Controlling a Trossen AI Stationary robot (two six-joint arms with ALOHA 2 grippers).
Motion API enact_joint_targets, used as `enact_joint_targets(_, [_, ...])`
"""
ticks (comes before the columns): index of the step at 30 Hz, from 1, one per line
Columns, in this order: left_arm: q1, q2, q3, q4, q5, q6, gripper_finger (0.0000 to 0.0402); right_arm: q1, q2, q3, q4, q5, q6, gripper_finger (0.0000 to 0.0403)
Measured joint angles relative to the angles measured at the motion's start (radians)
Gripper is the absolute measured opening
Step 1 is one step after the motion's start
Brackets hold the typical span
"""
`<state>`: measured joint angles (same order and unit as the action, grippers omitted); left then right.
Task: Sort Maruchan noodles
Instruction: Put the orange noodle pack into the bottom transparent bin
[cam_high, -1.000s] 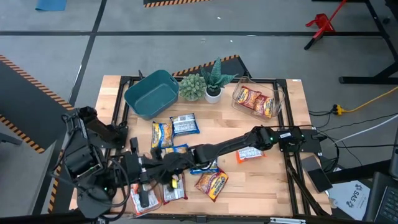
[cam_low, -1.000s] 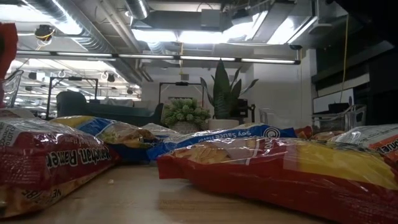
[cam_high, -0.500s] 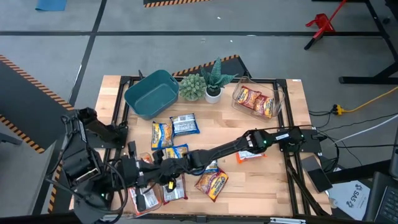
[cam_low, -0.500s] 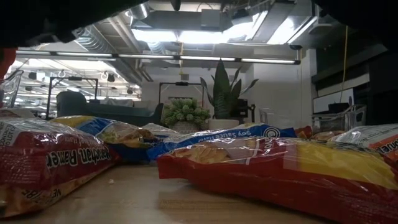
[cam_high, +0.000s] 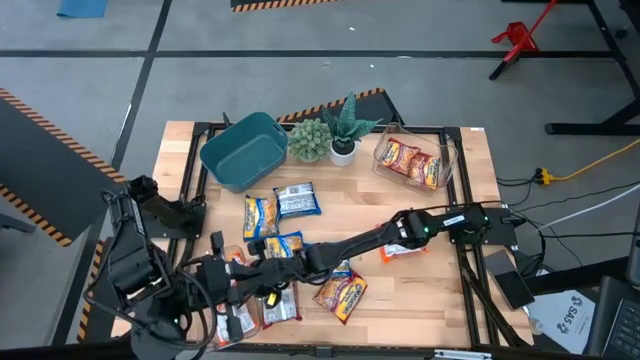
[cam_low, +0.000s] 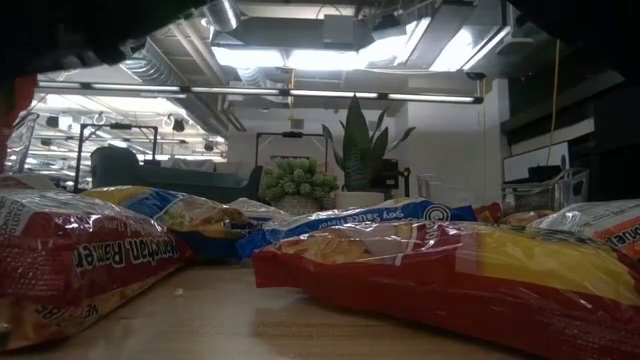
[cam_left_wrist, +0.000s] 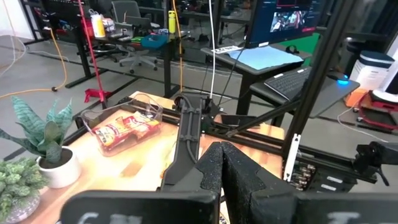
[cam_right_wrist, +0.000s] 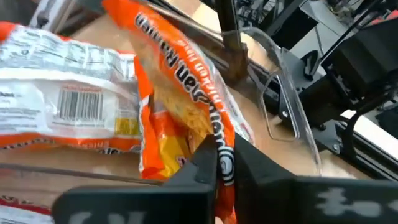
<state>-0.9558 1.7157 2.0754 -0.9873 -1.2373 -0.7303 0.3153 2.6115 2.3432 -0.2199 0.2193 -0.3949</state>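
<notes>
teal bin (cam_high: 243, 150) at the table's (cam_high: 470, 200) far left, two potted plants (cam_high: 328, 137) just right of it, clear tub (cam_high: 415, 160) at the far right with packets (cam_high: 410, 161) inside. loose noodle packets (cam_high: 283, 203) scattered mid-table and toward the near edge, one (cam_high: 400, 249) lying apart to the right.

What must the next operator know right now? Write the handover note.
Right end effector: shut on the edge of an orange packet, near the table's front left.
Left end effector: shut, holding nothing, close by at the front left.
Done: two packets lie in the clear tub.
The teal bin shows no packets.
Left: several loose packets lie across the middle and front of the table, not yet sorted.
</notes>
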Motion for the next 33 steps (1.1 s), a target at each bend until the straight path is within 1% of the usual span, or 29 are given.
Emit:
enact_joint_targets(3, [-0.005, 0.000, 0.000, 0.000, 0.000, 0.000, 0.0000, 0.007, -0.026, 0.000, -0.038, 0.001, 0.030, 0.0020])
enact_joint_targets(7, [-0.006, 0.000, 0.000, 0.000, 0.001, 0.000, 0.0000, 0.019, -0.077, 0.000, -0.087, -0.005, 0.078, 0.0005])
enact_joint_targets(10, [-0.006, 0.000, 0.000, 0.001, -0.002, 0.000, 0.0000, 0.028, -0.123, 0.000, -0.104, -0.037, 0.152, 0.0007])
enact_joint_targets(12, [-0.006, 0.000, 0.000, 0.000, -0.002, 0.000, 0.0000, 0.032, -0.152, 0.000, -0.106, -0.086, 0.227, 0.0004])
enact_joint_targets(16, [-0.006, 0.000, 0.000, 0.006, -0.002, -0.001, 0.0000, 0.035, -0.173, 0.002, -0.075, -0.261, 0.453, 0.0003])
enact_joint_targets(18, [-0.006, 0.000, 0.000, 0.010, -0.002, -0.001, 0.0000, 0.039, -0.172, 0.002, -0.069, -0.326, 0.547, 0.0002])
enact_joint_targets(20, [-0.006, 0.000, 0.000, 0.010, -0.002, 0.000, 0.0000, 0.040, -0.154, 0.003, -0.034, -0.334, 0.610, 0.0002])
enact_joint_targets(23, [-0.004, 0.000, 0.000, 0.010, -0.005, -0.001, 0.0000, 0.038, -0.126, 0.002, -0.034, -0.319, 0.680, 0.0001])
enact_joint_targets(26, [-0.002, 0.000, 0.000, 0.010, -0.006, -0.001, 0.0000, 0.017, -0.101, 0.001, -0.041, -0.305, 0.707, 0.0001])
enact_joint_targets(33, [-0.002, 0.000, 0.000, 0.009, -0.006, 0.000, 0.0000, -0.048, -0.057, 0.001, -0.039, -0.322, 0.786, 0.0001])
